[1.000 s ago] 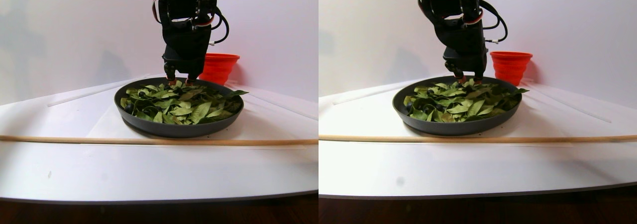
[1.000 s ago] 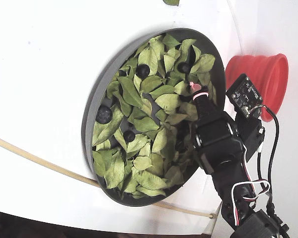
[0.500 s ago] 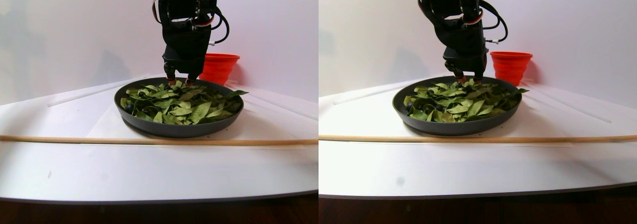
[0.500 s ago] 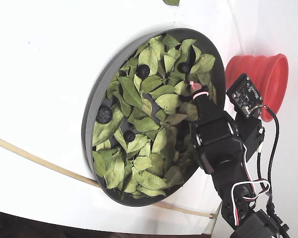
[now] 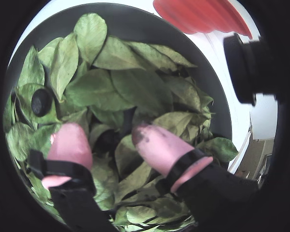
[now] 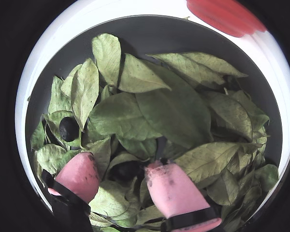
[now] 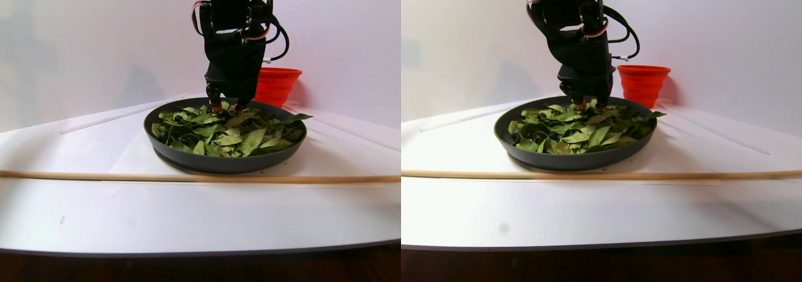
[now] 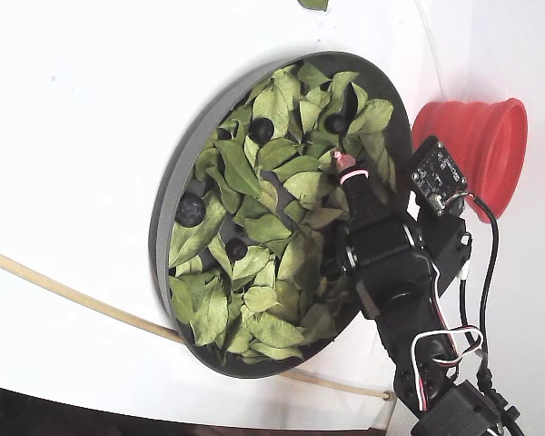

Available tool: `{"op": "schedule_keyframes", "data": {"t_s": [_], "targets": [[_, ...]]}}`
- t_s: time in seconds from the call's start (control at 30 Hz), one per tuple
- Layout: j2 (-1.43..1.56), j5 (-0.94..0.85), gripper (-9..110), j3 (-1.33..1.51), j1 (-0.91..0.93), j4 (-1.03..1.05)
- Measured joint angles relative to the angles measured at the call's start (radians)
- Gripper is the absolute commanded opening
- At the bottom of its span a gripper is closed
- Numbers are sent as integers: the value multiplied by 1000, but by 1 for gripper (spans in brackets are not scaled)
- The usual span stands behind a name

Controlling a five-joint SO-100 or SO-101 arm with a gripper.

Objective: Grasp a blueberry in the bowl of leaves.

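Observation:
The dark-grey bowl (image 5: 135,24) is filled with light-green leaves (image 5: 135,87). My gripper (image 5: 106,131) is open, its two pink fingertips down among the leaves. A dark blueberry (image 5: 106,141) lies between them, half covered by leaves. In the other wrist view the gripper (image 6: 118,163) straddles the same blueberry (image 6: 127,170). A second blueberry (image 5: 41,101) lies in the open to the left, also in the other wrist view (image 6: 68,128). In the fixed view one pink fingertip (image 8: 348,169) shows at the bowl's right side.
A red ribbed cup (image 8: 477,145) stands just beyond the bowl (image 8: 156,245), close to the arm. Several more blueberries (image 8: 190,210) lie among the leaves. A thin wooden stick (image 7: 188,177) lies across the white table in front of the bowl (image 7: 219,163).

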Motion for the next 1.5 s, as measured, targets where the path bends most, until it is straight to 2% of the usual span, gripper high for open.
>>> {"op": "schedule_keyframes", "data": {"t_s": [1.5], "targets": [[-61,2,17,-38,-25,25]]}}
